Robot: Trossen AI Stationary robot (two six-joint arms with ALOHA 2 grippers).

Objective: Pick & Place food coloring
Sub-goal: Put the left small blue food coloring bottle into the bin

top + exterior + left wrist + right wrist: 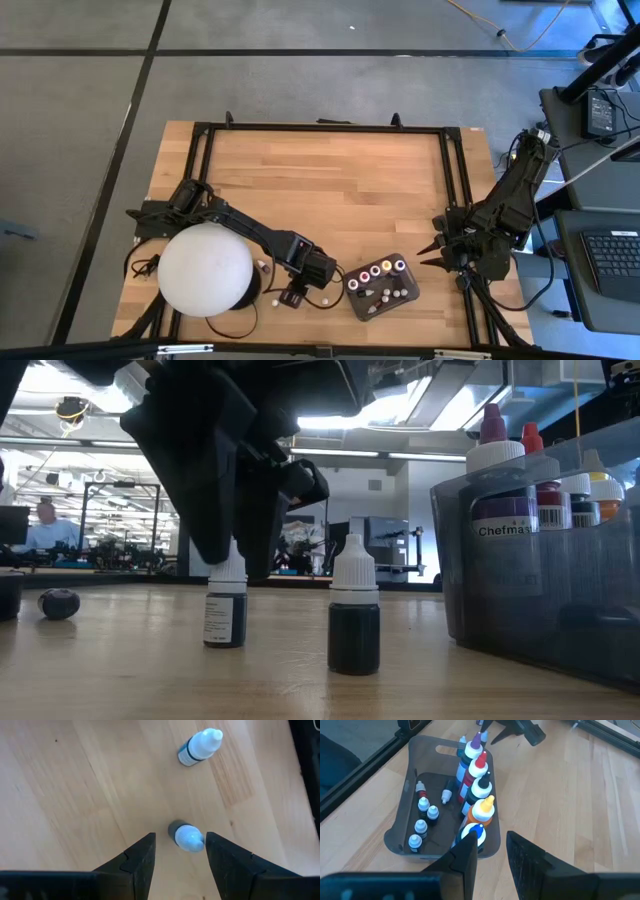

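Down at the counter's (pixel 330 170) six o'clock edge, the left hand (pixel 180 851) hangs spread over an upright white-capped food coloring bottle (pixel 185 835), fingers either side, not touching. A second bottle (pixel 199 747) lies beyond it. More bottles stand in the grey tray (pixel 379 288) at four o'clock. The right hand (pixel 436 254) waits at three o'clock of the tray, fingers narrowly parted, empty.

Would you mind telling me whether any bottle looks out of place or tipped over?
Mostly tidy. In the tray, two small bottles lie on their sides; their neighbours stand upright. Two bottles stand outside on the table.
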